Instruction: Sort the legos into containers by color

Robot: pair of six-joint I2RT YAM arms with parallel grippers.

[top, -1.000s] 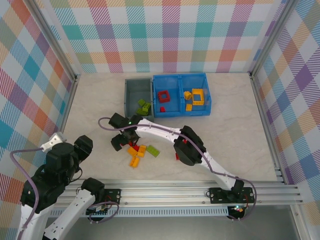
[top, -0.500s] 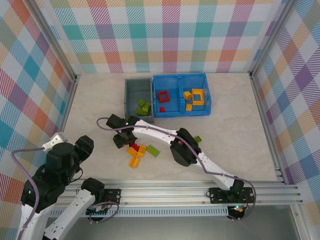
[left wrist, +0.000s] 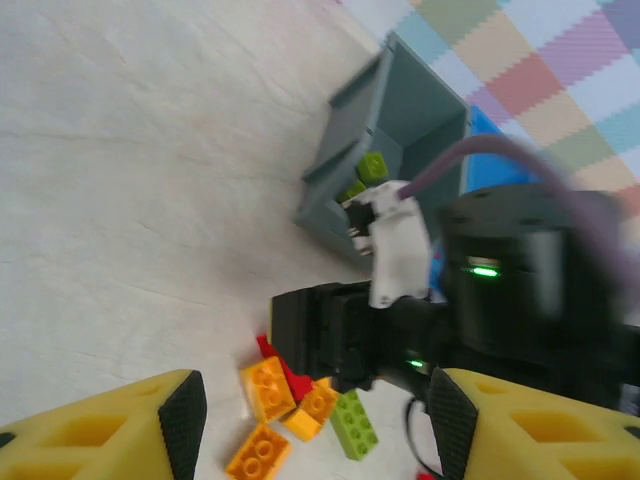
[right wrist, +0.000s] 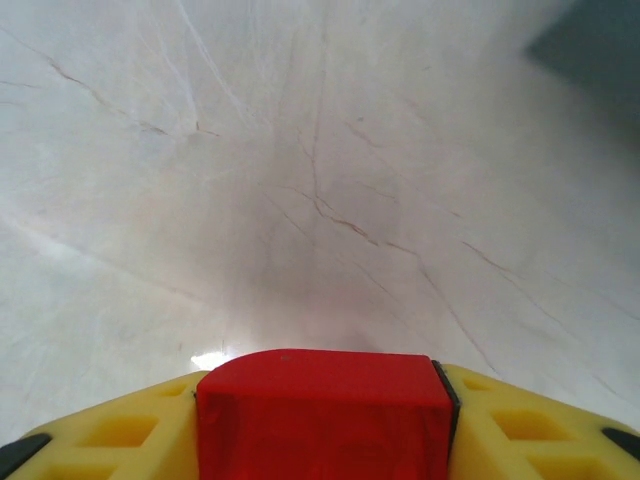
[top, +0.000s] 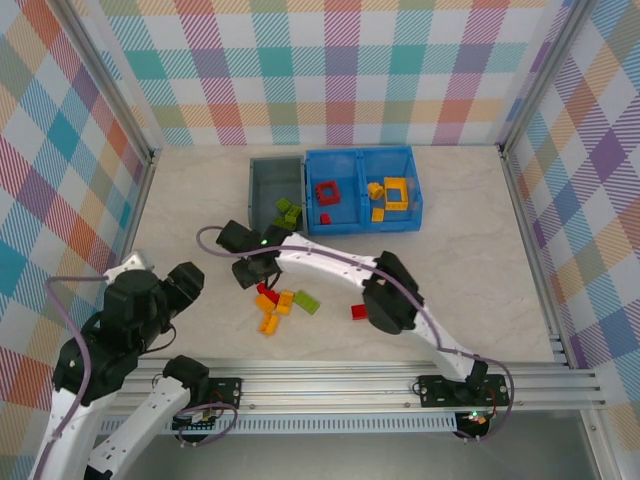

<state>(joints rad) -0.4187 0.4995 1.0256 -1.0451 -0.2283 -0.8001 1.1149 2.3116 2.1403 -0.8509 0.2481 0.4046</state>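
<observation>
My right gripper (top: 252, 274) hangs over the left end of a loose pile of legos and is shut on a red lego (right wrist: 325, 400) that fills the gap between its yellow fingers. Orange legos (top: 272, 320), a lime green one (top: 306, 302) and a red one (top: 267, 296) lie in the pile; another red one (top: 358, 312) lies apart to the right. My left gripper (left wrist: 318, 425) is open with nothing between its pads, looking at the same pile (left wrist: 265, 388). The grey container (top: 262, 190) holds green legos (top: 288, 213). The blue container (top: 362, 153) holds a red frame (top: 327, 193) and orange-yellow legos (top: 390, 192).
The right arm's elbow (top: 392, 298) stretches low over the table right of the pile. Its black wrist (left wrist: 500, 290) stands between the left gripper and the grey bin. Checked walls enclose the table; a metal rail (top: 330, 385) runs along the near edge.
The right gripper has closed on the red lego at the pile's left end. Its elbow swung right, uncovering a red lego. The left arm moved up and right toward the pile.
</observation>
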